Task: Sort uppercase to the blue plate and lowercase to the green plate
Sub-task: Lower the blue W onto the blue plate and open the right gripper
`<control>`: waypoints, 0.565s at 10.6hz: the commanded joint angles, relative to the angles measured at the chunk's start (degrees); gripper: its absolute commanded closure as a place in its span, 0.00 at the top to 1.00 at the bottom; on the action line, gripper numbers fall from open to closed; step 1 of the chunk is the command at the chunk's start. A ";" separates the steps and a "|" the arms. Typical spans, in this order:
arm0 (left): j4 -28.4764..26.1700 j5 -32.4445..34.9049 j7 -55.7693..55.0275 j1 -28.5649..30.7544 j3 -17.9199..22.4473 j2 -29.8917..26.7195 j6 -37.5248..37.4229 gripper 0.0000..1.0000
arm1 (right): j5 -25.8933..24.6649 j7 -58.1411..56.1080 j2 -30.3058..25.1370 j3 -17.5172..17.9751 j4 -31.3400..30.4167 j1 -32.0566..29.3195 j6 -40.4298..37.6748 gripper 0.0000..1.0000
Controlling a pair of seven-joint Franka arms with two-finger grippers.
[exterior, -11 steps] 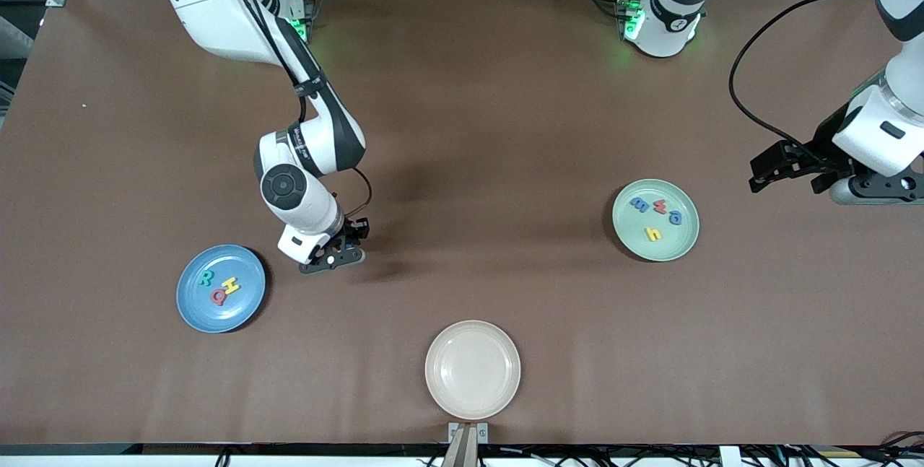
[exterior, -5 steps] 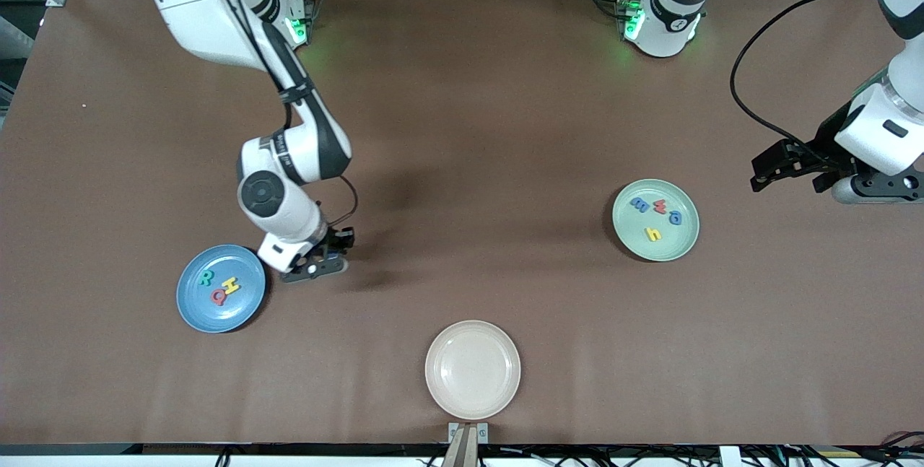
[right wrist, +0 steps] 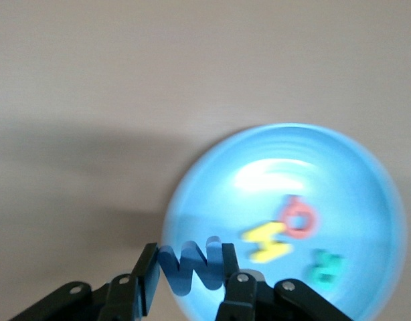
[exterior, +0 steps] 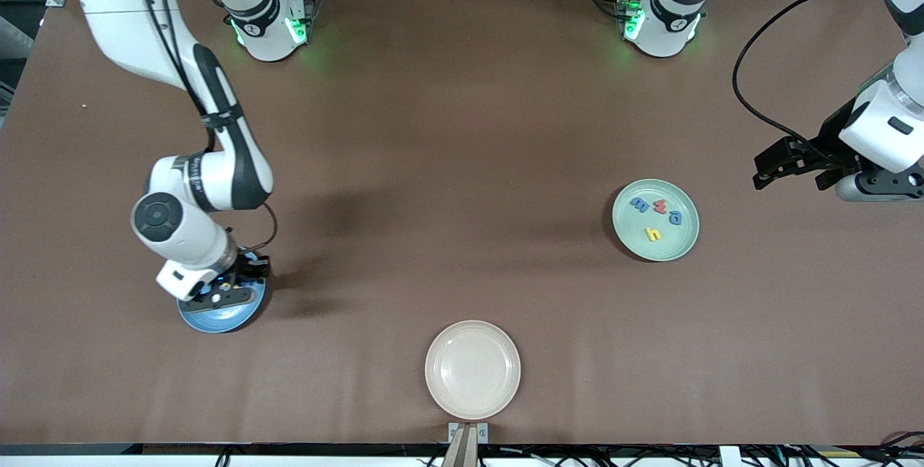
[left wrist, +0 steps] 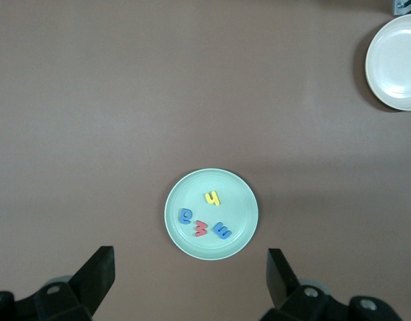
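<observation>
Right gripper [right wrist: 189,277]: over blue plate [exterior: 209,321], fingers clamped on blue M [right wrist: 190,266], held above plate rim.
In the plate under it: yellow H [right wrist: 267,243], red Q [right wrist: 298,217], teal R [right wrist: 325,265], all lying flat.
Left gripper [left wrist: 189,277]: up in air near left arm's end of table, jaws spread wide, nothing in them.
Green plate [left wrist: 240,194] below and ahead of it, w/ yellow h [left wrist: 212,198], blue a/e letter [left wrist: 185,215], red w [left wrist: 201,229], blue m [left wrist: 223,231].
Beige plate [exterior: 472,369]: between both grippers, apart from each.

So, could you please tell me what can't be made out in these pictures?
- Front view: the right gripper and wrist cover most of the blue plate, hiding its letters.
- Right wrist view: the blue M it holds and the plate's letters are blurred.
</observation>
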 commanded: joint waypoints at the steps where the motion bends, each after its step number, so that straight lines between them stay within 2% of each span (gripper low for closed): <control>1: 0.61 -0.99 0.70 0.30 0.09 -0.35 -1.90 1.00 | -2.63 -0.39 0.48 0.69 1.54 -2.09 -0.60 0.27; 2: 0.61 -0.98 0.53 0.30 0.17 -0.35 -1.90 1.00 | -2.11 -0.04 0.57 0.69 1.63 -2.18 -0.51 0.99; 6: 1.13 -0.98 0.61 0.39 0.53 -0.44 -2.60 1.00 | -1.84 0.05 0.30 0.87 1.63 -2.18 -0.95 1.00</control>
